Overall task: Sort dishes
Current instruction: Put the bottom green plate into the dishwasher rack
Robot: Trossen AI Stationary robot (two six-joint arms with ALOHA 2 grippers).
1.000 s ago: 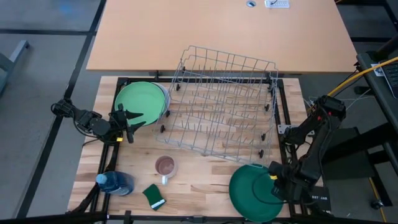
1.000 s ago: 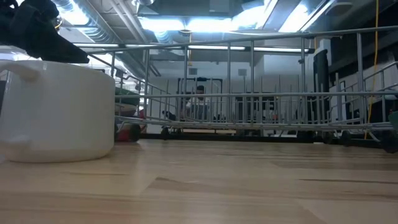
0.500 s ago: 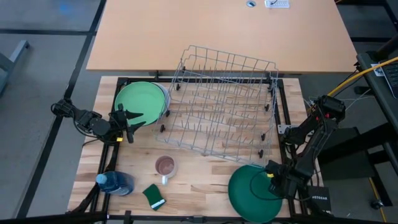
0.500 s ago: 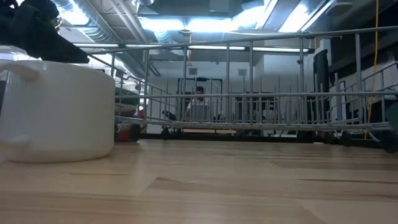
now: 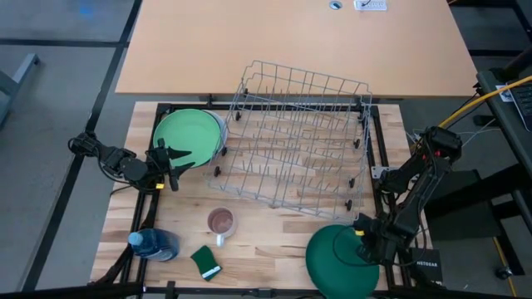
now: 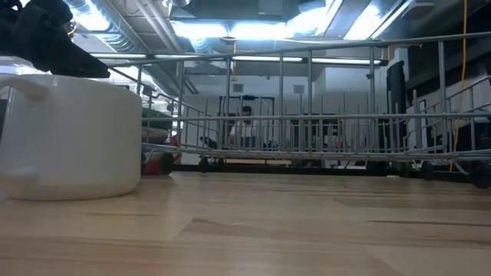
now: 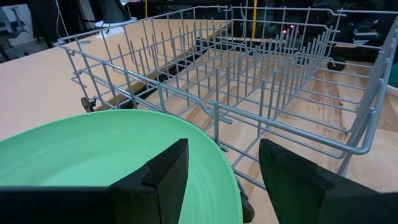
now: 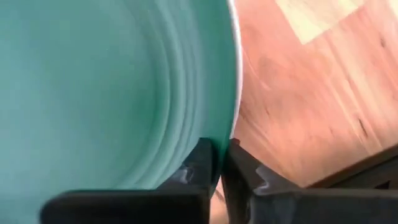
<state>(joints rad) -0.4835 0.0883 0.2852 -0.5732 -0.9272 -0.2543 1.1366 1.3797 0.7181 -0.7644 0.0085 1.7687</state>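
A dark green plate [image 5: 337,264] lies at the table's near right corner, and my right gripper [image 5: 366,243] is shut on its right rim. A light green plate [image 5: 188,137] tops a low stack at the far left. My left gripper [image 5: 173,161] stands open at that plate's near edge. In the left wrist view one finger [image 7: 166,173] is over the plate [image 7: 93,149] and the other [image 7: 292,180] is beyond its rim; I cannot tell whether either touches it. The wire dish rack [image 5: 295,137] sits slantwise in the middle with nothing in it. My right gripper pinches the dark green plate's rim [image 8: 227,127] between its two fingers [image 8: 204,163], one on the plate's upper face and one under its edge. The fingers come from the table's right side, pointing nearly straight down. Whether the plate is off the wood at that edge I cannot tell.
A small mug [image 5: 221,222], a green sponge [image 5: 205,262] and a blue bottle [image 5: 155,243] stand near the front left. A second, larger tabletop [image 5: 291,41] lies behind the rack. In the low view the mug [image 6: 69,138] fills the left and the rack [image 6: 307,138] spans the back.
My right gripper has shifted a little toward the table's left and far edges, onto the dark green plate's rim. The plate has stayed at the near right corner.
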